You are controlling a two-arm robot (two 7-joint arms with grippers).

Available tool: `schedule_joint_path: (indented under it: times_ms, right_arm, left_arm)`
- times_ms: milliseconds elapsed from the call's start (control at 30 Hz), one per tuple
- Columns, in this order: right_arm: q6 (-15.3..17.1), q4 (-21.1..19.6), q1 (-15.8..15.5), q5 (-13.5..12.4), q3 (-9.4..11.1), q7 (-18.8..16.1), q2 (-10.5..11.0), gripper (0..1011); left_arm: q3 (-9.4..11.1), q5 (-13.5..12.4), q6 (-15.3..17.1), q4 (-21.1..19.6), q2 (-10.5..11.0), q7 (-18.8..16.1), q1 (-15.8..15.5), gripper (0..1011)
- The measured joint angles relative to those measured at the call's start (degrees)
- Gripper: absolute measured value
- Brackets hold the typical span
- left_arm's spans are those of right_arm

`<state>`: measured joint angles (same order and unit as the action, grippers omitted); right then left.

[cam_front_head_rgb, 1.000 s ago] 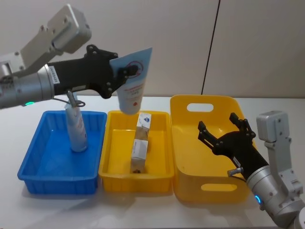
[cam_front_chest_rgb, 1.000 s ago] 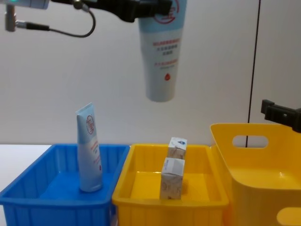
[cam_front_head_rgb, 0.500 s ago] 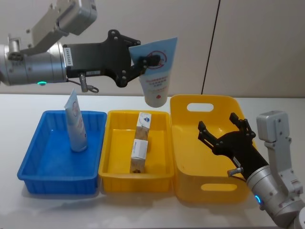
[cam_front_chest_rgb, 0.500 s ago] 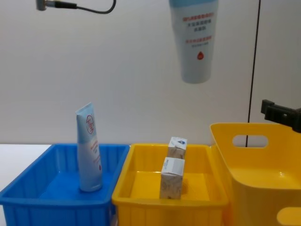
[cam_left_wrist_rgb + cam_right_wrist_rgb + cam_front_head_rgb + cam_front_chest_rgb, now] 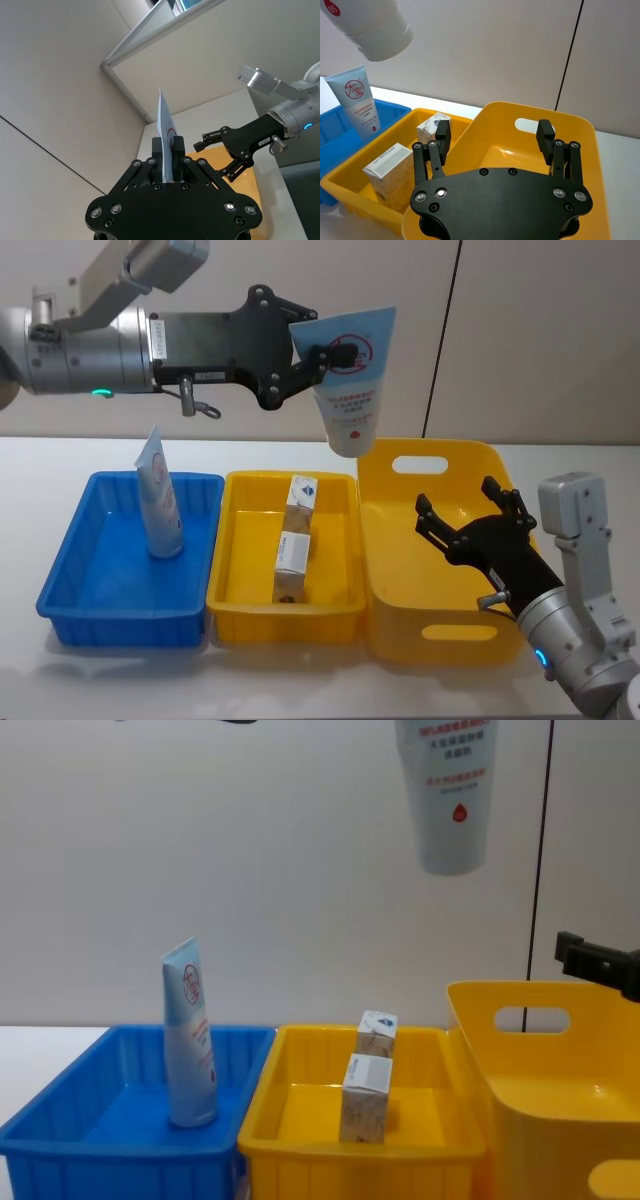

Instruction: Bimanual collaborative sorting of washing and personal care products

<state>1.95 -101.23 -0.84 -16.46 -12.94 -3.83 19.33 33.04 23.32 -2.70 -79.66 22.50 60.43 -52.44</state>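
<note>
Tube one, a pale blue-white squeeze tube with a red round logo, hangs cap-down in the air. My left gripper has its fingers clamped on the flat crimped end. In the head view it sits high above the back of the bins, about over the line where the small yellow bin meets the large yellow bin. From the chest camera its lower end hangs well above all the bins. The left wrist camera looks along the black fingers, closed on the thin edge of the tube.

A second tube stands cap-down in the blue bin, toward its back, leaning slightly. Two white-and-beige cartons with a blue mark stand in the small yellow bin, the rear carton just behind the front carton.

My right gripper hovers over the large yellow bin, fingers spread apart with nothing between them. The right wrist camera confirms the gap, with the bin's handle cut-out beyond. All three bins sit side by side on the white counter.
</note>
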Motion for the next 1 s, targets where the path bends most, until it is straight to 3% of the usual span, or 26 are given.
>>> schedule_joint_path:
  times_ms: [1000]
  right_arm:
    - [0.0, 0.0, 0.0, 0.0, 0.0, 0.0, 0.0, 1002]
  left_arm:
    - [1.6, 2.3, -1.0, 2.3, -0.9, 3.4, -1.0, 107]
